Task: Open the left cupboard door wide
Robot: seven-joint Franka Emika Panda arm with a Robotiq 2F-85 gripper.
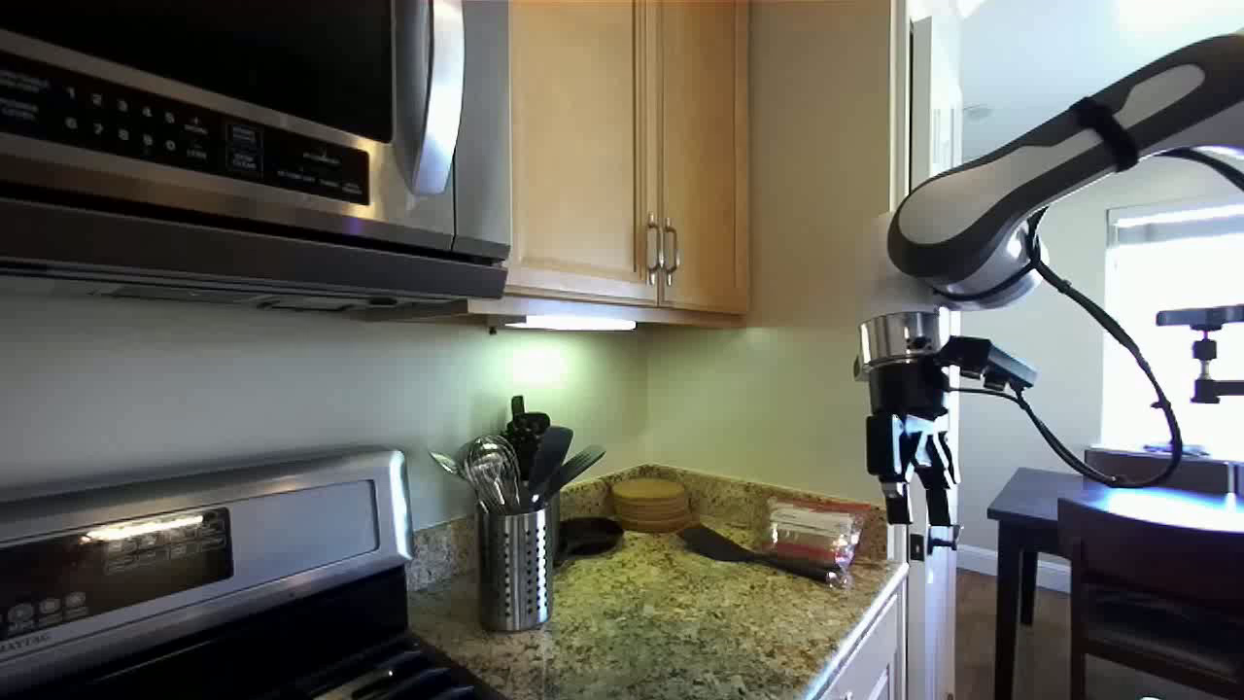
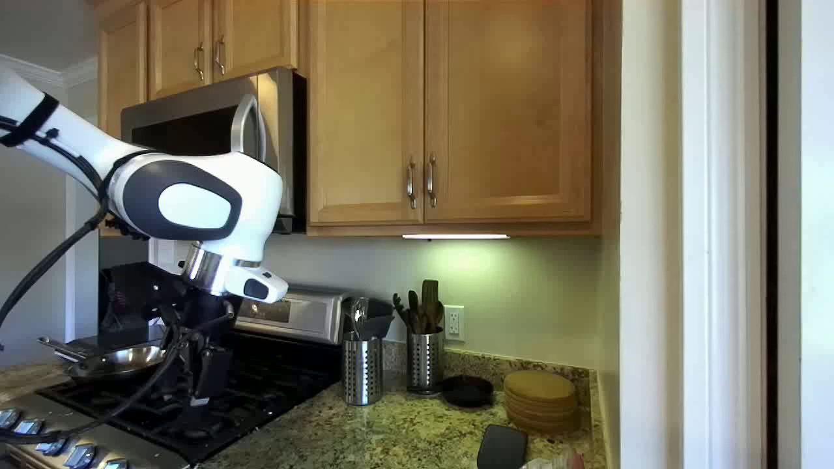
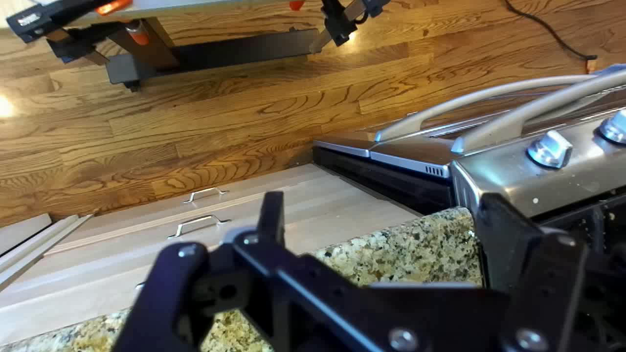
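Left cupboard door [image 2: 365,120] is closed: wall cabinet, right of the microwave [image 2: 189,126], above the tabletop [image 1: 632,622]. Its silver bar handle [image 2: 411,185] is low on the right edge, near the seam with the matching right door [image 2: 508,111], also closed. End effector [image 1: 920,507] is spread: wrist view has the 2 fingers [image 3: 271,217] well apart. It points down, shows lower than the doors in both exterior views, well apart from them. On the tabletop: 2 steel holders [image 2: 361,374] with utensils, 1 stack of tan discs [image 2: 541,407], 1 black spatula [image 1: 717,544] near a plastic bag [image 1: 812,530]. Stove [image 2: 267,379] is left of the tabletop.
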